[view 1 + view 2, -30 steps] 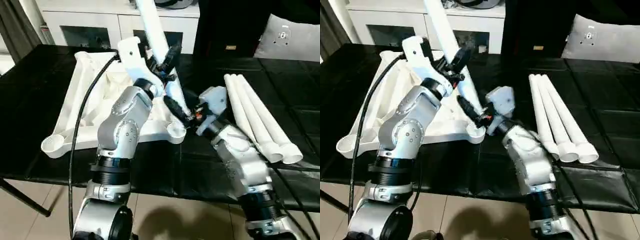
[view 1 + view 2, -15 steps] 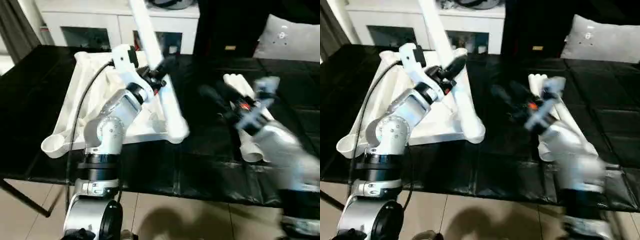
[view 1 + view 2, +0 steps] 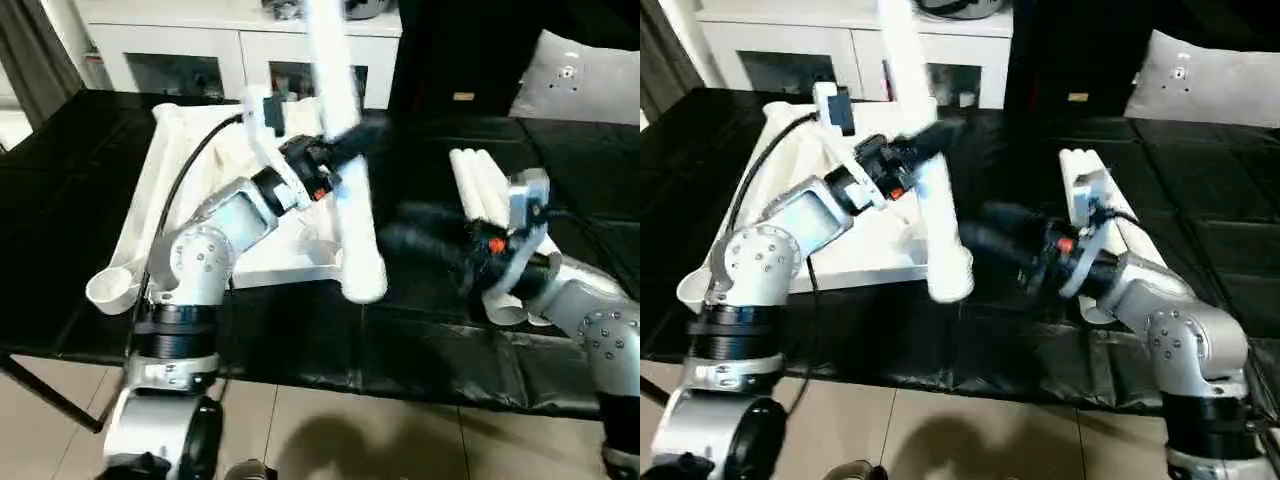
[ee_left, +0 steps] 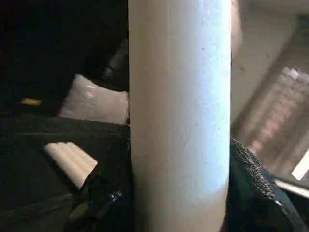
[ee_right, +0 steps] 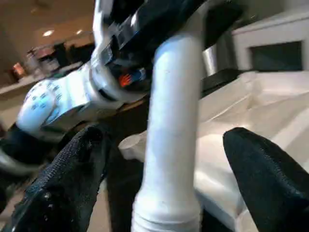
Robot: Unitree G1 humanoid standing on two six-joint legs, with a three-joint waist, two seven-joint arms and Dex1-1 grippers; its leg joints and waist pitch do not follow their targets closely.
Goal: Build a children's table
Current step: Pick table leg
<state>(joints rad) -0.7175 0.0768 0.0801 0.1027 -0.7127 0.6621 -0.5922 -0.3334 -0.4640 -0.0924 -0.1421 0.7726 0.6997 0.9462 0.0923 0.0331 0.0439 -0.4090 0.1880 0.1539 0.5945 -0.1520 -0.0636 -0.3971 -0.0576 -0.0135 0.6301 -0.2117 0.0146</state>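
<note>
The table top [image 3: 180, 190] lies upside down on the black table, ribs up, with a round corner socket [image 3: 108, 290] at its near left. My left gripper [image 3: 345, 150] is shut on a white leg [image 3: 355, 230] at mid-length. The leg hangs tilted in the air, its thick end [image 3: 950, 285] over the top's near right corner. In the left wrist view the leg [image 4: 178, 121] sits between black fingers [image 4: 251, 193]. My right gripper [image 3: 395, 232] reaches in from the right, level with the leg's lower half. Its fingers [image 5: 63, 183] stand wide open, with the leg [image 5: 171, 145] just ahead of them.
Three more white legs [image 3: 485, 195] lie side by side on the table's right part, behind my right forearm [image 3: 580, 310]. A white cabinet with glass doors [image 3: 190, 50] stands beyond the table. A grey cushion [image 3: 580, 70] lies at the far right.
My left arm has swung the leg's thick end away from the corner socket toward the front. My right gripper let go near that end, opened, pulled right, then came back toward the leg.
</note>
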